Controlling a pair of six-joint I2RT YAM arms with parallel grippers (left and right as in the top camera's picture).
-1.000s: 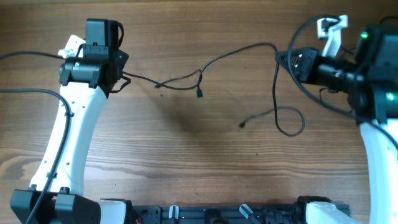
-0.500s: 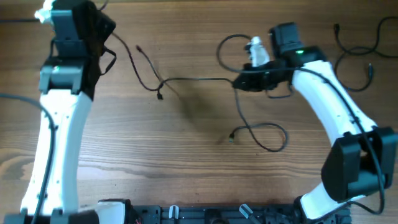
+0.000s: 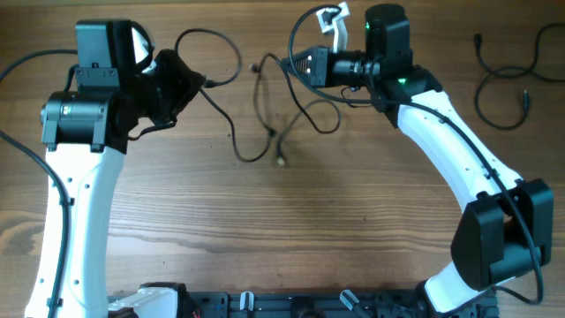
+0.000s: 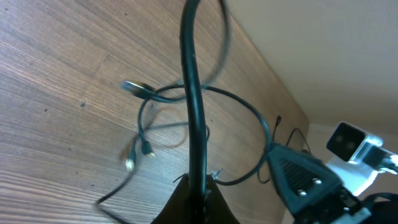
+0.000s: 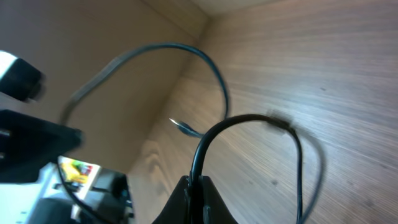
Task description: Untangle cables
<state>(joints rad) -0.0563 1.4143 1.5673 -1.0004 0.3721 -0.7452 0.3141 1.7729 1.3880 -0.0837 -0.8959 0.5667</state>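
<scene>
While the cables (image 3: 234,141) loop loosely between the two arms above the far middle of the wooden table (image 3: 265,238), the left gripper (image 3: 198,84) has its jaws clamped on one strand; the right gripper (image 3: 296,64) pinches another; a separate cord (image 3: 503,84) lies well apart at the far right.

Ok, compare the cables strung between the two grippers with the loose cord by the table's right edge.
The held cables are pinched by the left gripper and the right gripper; the loose cord lies untouched on the table. The held cables cross and loop over one another, while the loose cord crosses over itself, apart from them. Both are thin, black and end in small plugs.
</scene>
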